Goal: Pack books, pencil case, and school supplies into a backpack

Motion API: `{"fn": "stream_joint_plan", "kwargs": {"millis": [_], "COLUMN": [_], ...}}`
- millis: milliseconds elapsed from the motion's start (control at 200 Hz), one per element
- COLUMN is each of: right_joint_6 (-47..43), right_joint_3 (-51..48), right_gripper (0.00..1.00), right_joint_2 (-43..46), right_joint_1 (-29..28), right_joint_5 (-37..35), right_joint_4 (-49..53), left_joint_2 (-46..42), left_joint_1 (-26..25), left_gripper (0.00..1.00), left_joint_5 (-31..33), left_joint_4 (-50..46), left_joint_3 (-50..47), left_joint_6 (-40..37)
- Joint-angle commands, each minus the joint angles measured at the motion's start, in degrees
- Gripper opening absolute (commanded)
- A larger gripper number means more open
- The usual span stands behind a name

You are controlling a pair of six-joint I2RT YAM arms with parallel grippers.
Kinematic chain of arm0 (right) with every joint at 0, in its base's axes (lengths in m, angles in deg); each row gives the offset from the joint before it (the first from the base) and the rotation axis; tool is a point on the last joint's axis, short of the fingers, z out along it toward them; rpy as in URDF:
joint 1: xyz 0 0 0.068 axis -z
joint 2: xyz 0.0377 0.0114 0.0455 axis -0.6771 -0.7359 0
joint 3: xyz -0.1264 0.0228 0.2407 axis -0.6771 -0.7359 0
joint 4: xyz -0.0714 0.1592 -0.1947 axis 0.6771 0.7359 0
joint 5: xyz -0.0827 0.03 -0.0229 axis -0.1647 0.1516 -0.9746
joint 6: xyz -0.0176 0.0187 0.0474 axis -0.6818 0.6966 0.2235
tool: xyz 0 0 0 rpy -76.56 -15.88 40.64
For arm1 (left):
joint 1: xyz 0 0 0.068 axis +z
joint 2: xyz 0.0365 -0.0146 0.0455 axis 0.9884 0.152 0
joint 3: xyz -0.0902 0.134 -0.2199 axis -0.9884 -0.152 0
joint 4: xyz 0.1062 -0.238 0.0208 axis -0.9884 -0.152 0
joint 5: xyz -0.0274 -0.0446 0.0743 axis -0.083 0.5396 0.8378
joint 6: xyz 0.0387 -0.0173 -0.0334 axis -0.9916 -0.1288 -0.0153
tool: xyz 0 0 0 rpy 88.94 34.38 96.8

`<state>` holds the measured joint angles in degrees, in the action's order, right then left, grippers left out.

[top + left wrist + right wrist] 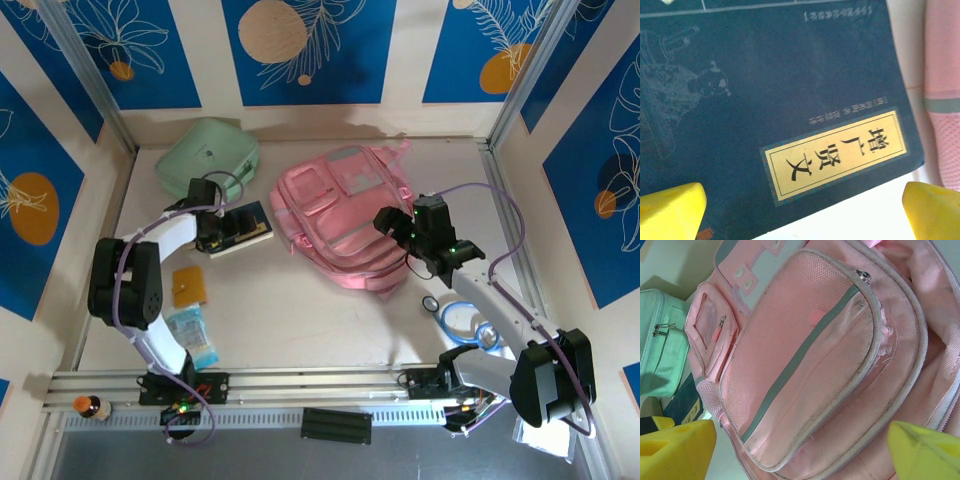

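Jaws wide above 增广贤文 book (775, 110)

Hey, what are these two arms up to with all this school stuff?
Two robot arms are packing a pink backpack that lies on the table. The left pincer hangs open right over a navy book beside the bag, not gripping it yet. The right pincer is open above the backpack's front pockets, holding nothing. A brown book lies loose on the table, not yet packed.
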<state>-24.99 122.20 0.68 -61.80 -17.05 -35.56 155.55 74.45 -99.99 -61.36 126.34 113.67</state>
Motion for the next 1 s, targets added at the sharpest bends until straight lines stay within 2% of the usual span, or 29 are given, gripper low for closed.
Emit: {"fn": "stream_joint_plan", "kwargs": {"millis": [0,170,355,555,720,825,995], "right_joint_6": [-0.92,-0.68,-1.71,-0.26,0.63,0.56,0.13], "right_joint_3": [0.59,0.76,0.50,1.28,1.89,2.33,3.33], "right_gripper": [0.89,0.89,0.90,0.89,0.89,0.89,0.88], "right_joint_2": [1.42,1.00,0.43,-1.79,-3.46,-3.95,-5.01], "right_joint_1": [-0.51,-0.51,-0.42,-0.33,-0.44,-0.60,-1.02], "right_joint_5": [-1.35,-1.51,0.82,2.46,3.83,4.11,5.45], "right_joint_4": [-0.95,-1.01,-3.47,-4.51,-4.99,-4.99,-4.45], "left_joint_2": [0.67,-1.97,-5.35,-10.22,-9.59,-8.56,-9.30], "left_joint_1": [0.66,0.66,-0.05,-5.59,-12.67,-16.76,-18.11], "left_gripper": [1.00,1.00,1.00,1.00,1.00,1.00,1.00], "left_joint_5": [-0.77,-1.60,-9.73,-14.86,-16.72,-19.60,-24.27], "left_joint_4": [-2.29,-3.58,-4.73,-2.67,-1.75,3.00,9.41], "left_joint_3": [0.42,-4.15,-9.39,-14.47,-15.49,-15.56,-13.63], "left_joint_6": [-1.23,-0.54,1.17,7.83,10.84,13.59,16.68]}}
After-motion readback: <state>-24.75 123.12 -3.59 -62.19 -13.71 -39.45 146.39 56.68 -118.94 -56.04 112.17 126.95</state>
